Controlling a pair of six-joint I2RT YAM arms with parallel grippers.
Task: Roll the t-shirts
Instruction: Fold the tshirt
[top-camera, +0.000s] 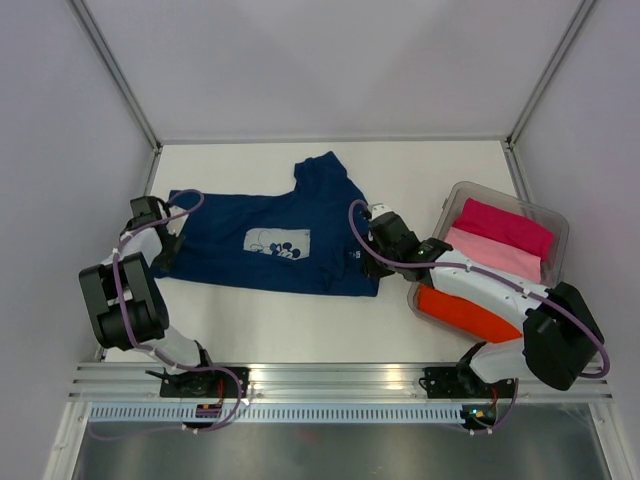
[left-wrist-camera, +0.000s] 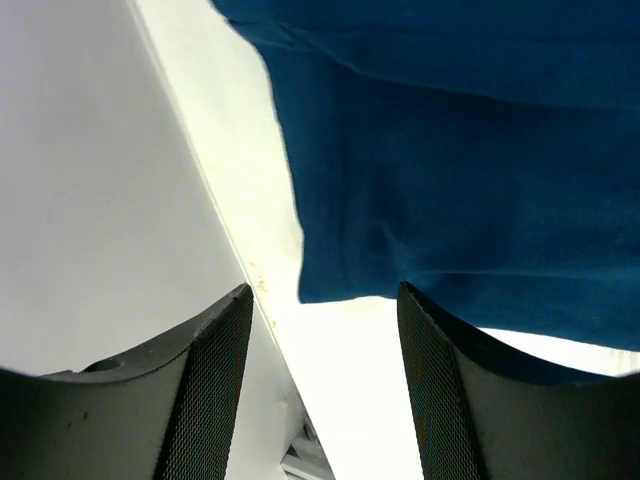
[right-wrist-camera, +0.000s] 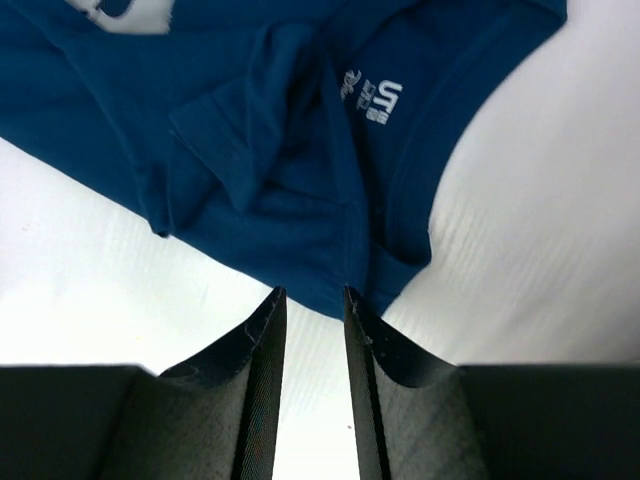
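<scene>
A dark navy-blue t-shirt (top-camera: 230, 240) lies spread across the table, white chest print (top-camera: 277, 243) facing up, one sleeve folded toward the back. My left gripper (top-camera: 165, 250) sits at its left edge. In the left wrist view that gripper (left-wrist-camera: 325, 300) is open, and the cloth's corner (left-wrist-camera: 460, 170) lies just past the fingertips, with nothing between them. My right gripper (top-camera: 368, 262) is at the collar end. In the right wrist view it (right-wrist-camera: 315, 295) stands open by a narrow gap, and the navy hem (right-wrist-camera: 250, 150) meets the tips, ungripped.
A clear plastic bin (top-camera: 470, 190) at the right holds folded magenta (top-camera: 503, 226), pale pink (top-camera: 495, 253) and orange-red (top-camera: 465, 312) tees. White walls and metal posts close in the table (top-camera: 420, 170). The left wall (left-wrist-camera: 90, 200) is close beside the left gripper.
</scene>
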